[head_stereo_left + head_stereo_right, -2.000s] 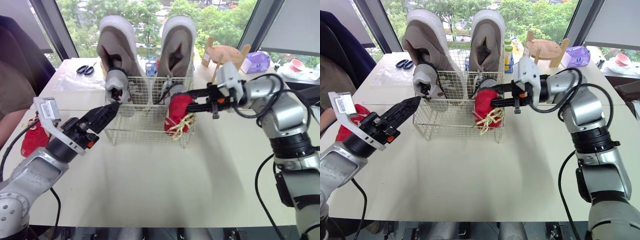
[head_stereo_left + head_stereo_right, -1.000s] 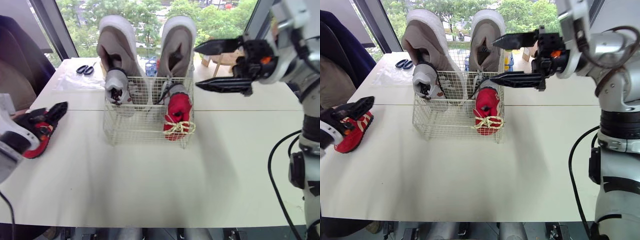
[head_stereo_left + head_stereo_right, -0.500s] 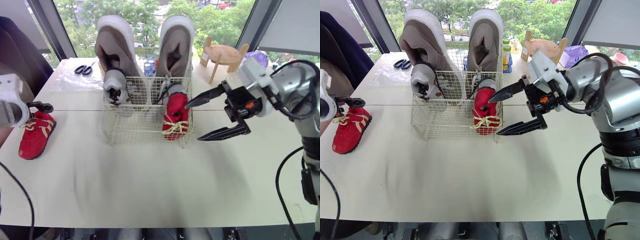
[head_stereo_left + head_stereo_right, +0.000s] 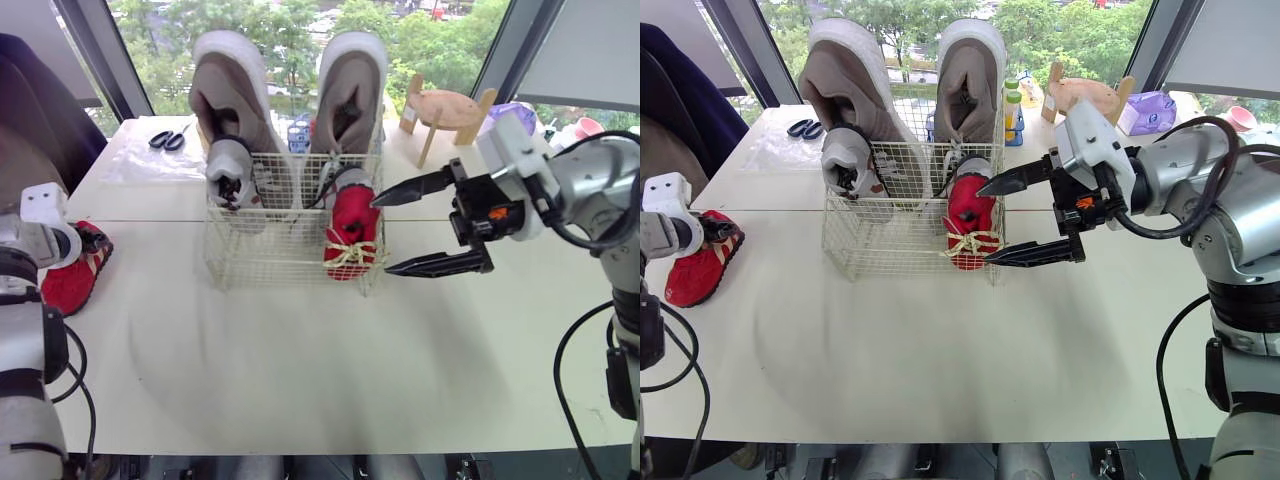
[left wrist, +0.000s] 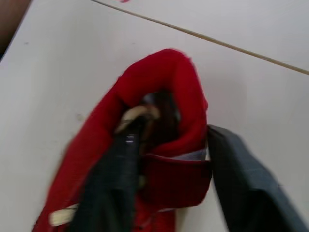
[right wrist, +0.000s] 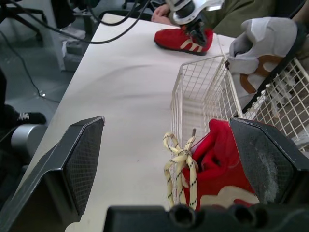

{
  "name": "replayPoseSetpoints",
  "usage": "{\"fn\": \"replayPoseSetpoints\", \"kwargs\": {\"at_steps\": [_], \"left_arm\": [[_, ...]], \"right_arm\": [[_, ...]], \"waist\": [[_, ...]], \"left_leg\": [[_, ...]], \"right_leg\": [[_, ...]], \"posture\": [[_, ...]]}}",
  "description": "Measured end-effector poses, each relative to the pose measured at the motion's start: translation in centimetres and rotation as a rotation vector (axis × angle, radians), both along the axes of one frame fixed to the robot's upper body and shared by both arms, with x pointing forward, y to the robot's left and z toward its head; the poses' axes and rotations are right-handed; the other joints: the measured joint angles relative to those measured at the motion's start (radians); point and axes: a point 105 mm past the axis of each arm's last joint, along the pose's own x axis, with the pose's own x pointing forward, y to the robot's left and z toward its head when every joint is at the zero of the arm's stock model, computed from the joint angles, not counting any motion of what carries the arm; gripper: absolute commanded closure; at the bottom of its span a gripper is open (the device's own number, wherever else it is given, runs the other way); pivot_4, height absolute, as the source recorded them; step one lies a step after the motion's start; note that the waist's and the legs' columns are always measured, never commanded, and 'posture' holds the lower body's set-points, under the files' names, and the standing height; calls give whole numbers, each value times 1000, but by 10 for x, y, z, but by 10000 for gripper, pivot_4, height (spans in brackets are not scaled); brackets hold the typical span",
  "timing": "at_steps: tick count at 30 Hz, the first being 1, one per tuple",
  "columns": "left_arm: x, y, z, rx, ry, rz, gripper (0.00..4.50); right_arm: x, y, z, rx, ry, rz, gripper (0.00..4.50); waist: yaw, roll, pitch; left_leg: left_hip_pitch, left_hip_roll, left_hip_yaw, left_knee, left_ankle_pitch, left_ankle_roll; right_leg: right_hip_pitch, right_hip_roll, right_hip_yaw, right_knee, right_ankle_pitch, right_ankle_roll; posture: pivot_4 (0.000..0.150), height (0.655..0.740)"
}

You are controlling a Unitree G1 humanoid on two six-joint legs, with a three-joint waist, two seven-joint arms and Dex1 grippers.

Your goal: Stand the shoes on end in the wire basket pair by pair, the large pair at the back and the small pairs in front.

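**Head views.** The white wire basket (image 4: 290, 272) holds one small red shoe with yellow laces (image 4: 352, 222) on end at its front right. The right gripper (image 4: 380, 235) has let that shoe go and hangs wide open and empty at the basket's 3 o'clock.

**Left wrist view.** The left gripper (image 5: 176, 123) has swung out to the matching red shoe (image 5: 169, 87), which lies on the table at the basket's 9 o'clock. Its fingers are parted astride the shoe's collar and apparently not yet clamped.

**Right wrist view.** The standing shoe's laces (image 6: 178, 159) hang outside the basket. The red pair is probably half placed.
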Motion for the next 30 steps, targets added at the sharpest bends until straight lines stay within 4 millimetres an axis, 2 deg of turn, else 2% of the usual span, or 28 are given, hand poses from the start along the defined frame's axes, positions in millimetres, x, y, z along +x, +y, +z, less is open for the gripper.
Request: {"fn": "replayPoseSetpoints", "kwargs": {"at_steps": [2,11,14,15,16,19,20,22,26,28,30], "left_arm": [[2,-2,-1,-2,-2,-7,44477],[-1,-1,5,-29,3,-3,44777],[-7,0,32,-94,-20,18,44777],[-11,-1,44,-116,-28,20,44777],[-19,-6,67,-134,-51,14,44777],[-39,-40,117,-90,-219,-67,44777],[-47,-63,133,-39,-351,-117,44777],[-64,-93,150,17,-545,-154,44777],[-104,-150,191,-24,-1002,-211,44777],[-125,-183,203,-96,-1204,-282,44777],[-132,-205,193,-95,-1226,-363,44777]], "right_arm": [[-1,1,0,2,1,-5,0],[1,5,1,19,3,-8,0],[0,5,0,18,5,-1,0],[0,6,0,17,6,3,0],[0,6,0,16,11,12,0],[4,5,-1,26,44,22,0],[8,3,0,39,65,18,0],[11,3,2,52,78,20,0],[22,0,13,83,92,5,0],[25,1,17,93,96,9,0],[26,3,16,78,98,24,0]], "waist": [[0,0,0],[-1,-2,0],[-2,-9,1],[-3,-11,1],[-6,-11,2],[-5,-11,1],[-1,-11,1],[3,-11,1],[6,-11,1],[15,-10,0],[15,-10,0]], "left_leg": [[0,0,0,1,0,0],[0,0,0,2,0,0],[-2,0,-1,2,0,0],[-3,0,-2,2,0,0],[-5,0,-2,2,0,1],[-5,-1,-2,2,-1,1],[-6,-2,-2,4,-1,1],[-9,-2,-5,8,-1,0],[-12,-2,-7,13,0,-2],[-9,-3,-6,13,0,-2],[-6,-2,-6,12,0,-2]], "right_leg": [[0,0,0,0,0,0],[0,0,0,1,0,0],[-1,1,-1,1,0,0],[-2,1,-1,1,0,0],[-2,0,-1,1,1,1],[-2,-4,0,1,1,3],[-2,-7,0,0,1,3],[-3,-6,-1,0,2,3],[-2,-5,-4,1,2,2],[2,-3,-4,-1,2,3],[2,-2,-3,0,2,3]], "posture": [[1500,7400],[1500,7400],[1500,7400],[1500,7400],[1500,7400],[1500,7400],[1500,7400],[1500,7400],[1500,7400],[1500,7400],[1500,7400]]}}
